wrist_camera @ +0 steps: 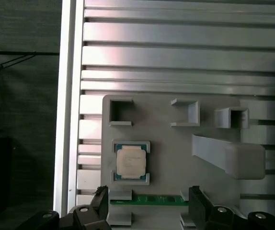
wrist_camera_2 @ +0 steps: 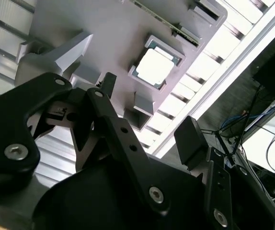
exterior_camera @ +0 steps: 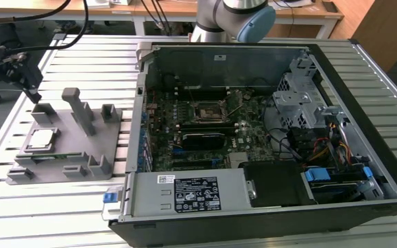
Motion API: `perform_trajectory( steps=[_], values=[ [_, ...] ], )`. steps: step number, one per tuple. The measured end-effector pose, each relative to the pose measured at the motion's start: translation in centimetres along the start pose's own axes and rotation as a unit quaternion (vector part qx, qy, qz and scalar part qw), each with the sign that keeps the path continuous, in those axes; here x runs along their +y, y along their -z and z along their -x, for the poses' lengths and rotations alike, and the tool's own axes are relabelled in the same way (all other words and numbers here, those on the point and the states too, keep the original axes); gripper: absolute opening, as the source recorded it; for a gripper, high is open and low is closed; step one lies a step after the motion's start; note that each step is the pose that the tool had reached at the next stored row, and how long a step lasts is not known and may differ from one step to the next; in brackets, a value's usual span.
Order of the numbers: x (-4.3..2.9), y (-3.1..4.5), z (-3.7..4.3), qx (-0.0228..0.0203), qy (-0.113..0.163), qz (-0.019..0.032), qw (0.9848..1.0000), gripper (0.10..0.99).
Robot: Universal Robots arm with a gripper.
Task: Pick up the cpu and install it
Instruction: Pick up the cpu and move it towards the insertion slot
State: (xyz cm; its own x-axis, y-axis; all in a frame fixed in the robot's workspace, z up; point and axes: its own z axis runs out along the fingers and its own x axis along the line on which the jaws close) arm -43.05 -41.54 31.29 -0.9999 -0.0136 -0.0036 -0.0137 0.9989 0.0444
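Note:
The cpu [exterior_camera: 41,138] is a small square chip with a shiny silver top. It lies flat in a recess of the grey fixture plate [exterior_camera: 81,152] at the exterior view's left. My gripper [exterior_camera: 29,90] hangs above the fixture's far end, clear of the chip. In both wrist views the cpu [wrist_camera: 131,161] [wrist_camera_2: 154,67] lies below the gripper [wrist_camera: 148,199] [wrist_camera_2: 149,110]. The black fingers [wrist_camera: 101,197] stand wide apart with nothing between them. The motherboard socket [exterior_camera: 208,111] sits inside the open computer case [exterior_camera: 364,129].
Grey posts and blocks [exterior_camera: 81,111] rise from the fixture beside the chip. A green memory strip [wrist_camera: 149,199] lies across the fixture. The slatted metal table [exterior_camera: 60,212] ends close to the fixture. Cables, a drive cage [exterior_camera: 299,98] and a power supply [exterior_camera: 192,194] crowd the case.

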Motion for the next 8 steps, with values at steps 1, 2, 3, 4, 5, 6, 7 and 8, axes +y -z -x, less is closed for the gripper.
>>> perform_trajectory(
  steps=[1,2,3,4,5,6,7,8],
  values=[
    [-0.01,-0.17,-0.02,0.0000,0.000,0.0000,1.0000,0.761],
    [-0.03,-0.34,-0.05,0.0000,0.000,0.0000,1.0000,0.761],
    [-0.04,-0.52,-0.07,0.0000,0.000,0.0000,1.0000,0.761],
    [-0.04,-0.68,-0.08,0.0000,0.000,0.0000,1.0000,0.761],
    [-0.04,-0.84,-0.09,0.0000,0.000,0.0000,1.0000,0.761],
    [-0.05,-0.92,-0.09,0.0000,0.000,0.0000,1.0000,0.761],
    [-0.05,-0.97,-0.09,0.0000,0.000,-0.0001,1.0000,0.761],
    [-0.05,-0.99,-0.09,0.0001,0.000,-0.0002,1.0000,0.761]
  ],
)
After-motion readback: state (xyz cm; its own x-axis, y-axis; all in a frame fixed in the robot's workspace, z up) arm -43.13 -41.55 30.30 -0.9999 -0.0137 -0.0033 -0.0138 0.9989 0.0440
